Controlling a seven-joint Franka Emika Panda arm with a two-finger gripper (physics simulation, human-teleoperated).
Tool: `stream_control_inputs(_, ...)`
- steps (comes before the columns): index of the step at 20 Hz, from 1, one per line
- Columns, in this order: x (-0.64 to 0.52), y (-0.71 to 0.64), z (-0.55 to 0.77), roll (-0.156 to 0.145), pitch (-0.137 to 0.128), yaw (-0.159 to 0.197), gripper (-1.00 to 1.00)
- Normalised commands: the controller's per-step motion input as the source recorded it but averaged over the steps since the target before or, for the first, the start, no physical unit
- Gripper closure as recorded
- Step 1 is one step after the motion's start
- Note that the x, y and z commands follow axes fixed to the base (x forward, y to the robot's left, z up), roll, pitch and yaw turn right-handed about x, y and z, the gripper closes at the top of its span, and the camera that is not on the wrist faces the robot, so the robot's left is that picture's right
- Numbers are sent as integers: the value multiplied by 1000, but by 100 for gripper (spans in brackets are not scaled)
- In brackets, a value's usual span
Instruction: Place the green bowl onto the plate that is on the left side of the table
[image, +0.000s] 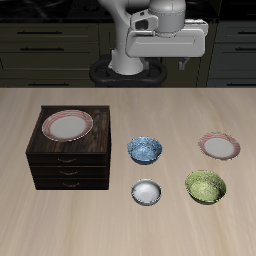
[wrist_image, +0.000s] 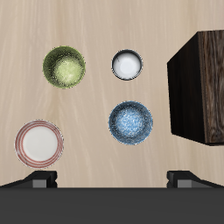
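Note:
The green bowl (image: 205, 186) (wrist_image: 64, 66) stands upright on the table (image: 120, 225) well back from its front edge. Just behind it lies the white, pink-rimmed plate (image: 220, 147) (wrist_image: 39, 143) on the left side of the table, with nothing on it. My gripper (image: 163, 55) (wrist_image: 112, 179) hangs high above the back of the table, well away from both. It is open: its dark fingertips (wrist_image: 39, 180) stand far apart with nothing between them.
A blue patterned bowl (image: 145, 150) (wrist_image: 131, 122) and a plain white bowl (image: 146, 191) (wrist_image: 127, 63) sit mid-table beside the green bowl. A dark wooden drawer cabinet (image: 70, 152) (wrist_image: 197, 87) carries a second pink-rimmed plate (image: 67, 125) on top.

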Motion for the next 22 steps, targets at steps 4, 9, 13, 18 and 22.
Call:
stream_control_inputs(4,155,185,54,22,8,-10,-100)
stream_control_inputs(9,165,299,76,21,-3,14,-100)
stream_control_inputs(13,184,256,139,8,-14,-8,-100)
stream_control_inputs(18,168,100,98,-2,-14,-3,-100)
stream_control_inputs(22,312,63,91,-31,2,-19,-100)
